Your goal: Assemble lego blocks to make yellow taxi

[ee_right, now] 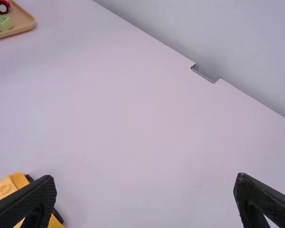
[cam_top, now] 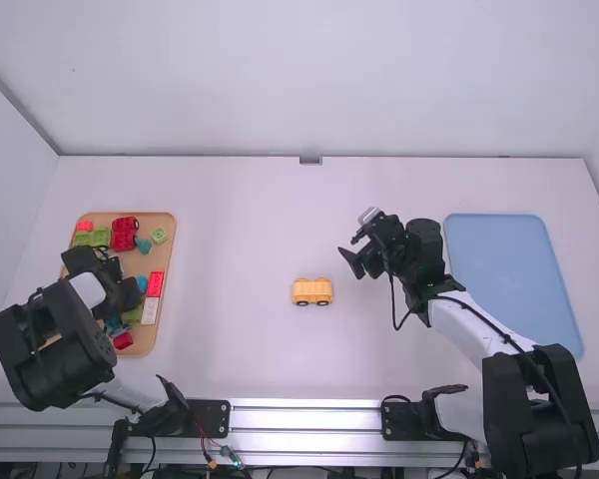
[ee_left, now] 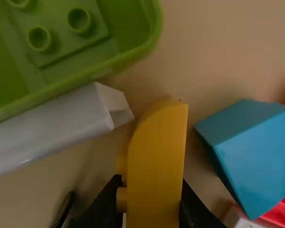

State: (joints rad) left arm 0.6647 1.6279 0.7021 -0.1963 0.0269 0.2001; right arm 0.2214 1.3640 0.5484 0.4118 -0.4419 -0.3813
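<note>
In the high view my left gripper (cam_top: 113, 271) is low over the wooden tray of blocks (cam_top: 167, 222) at the left. The left wrist view shows that gripper (ee_left: 151, 202) shut on a yellow block (ee_left: 156, 161) with a curved end. A yellow-orange wheeled car base (cam_top: 312, 290) stands on the table near the middle; part of it, with studs, appears as a yellow piece (ee_right: 4, 188) in the right wrist view. Right of and beyond the car base is my right gripper (cam_top: 350, 245); its fingers stand wide apart with nothing between them, the gripper (ee_right: 146, 184) being open.
Around the held block lie a green piece (ee_left: 92, 71), a white piece (ee_left: 52, 126) and a teal block (ee_left: 256, 156). The tray also bears red blocks (cam_top: 124, 234). A blue tray (cam_top: 509, 269) lies at the right, beside the right arm.
</note>
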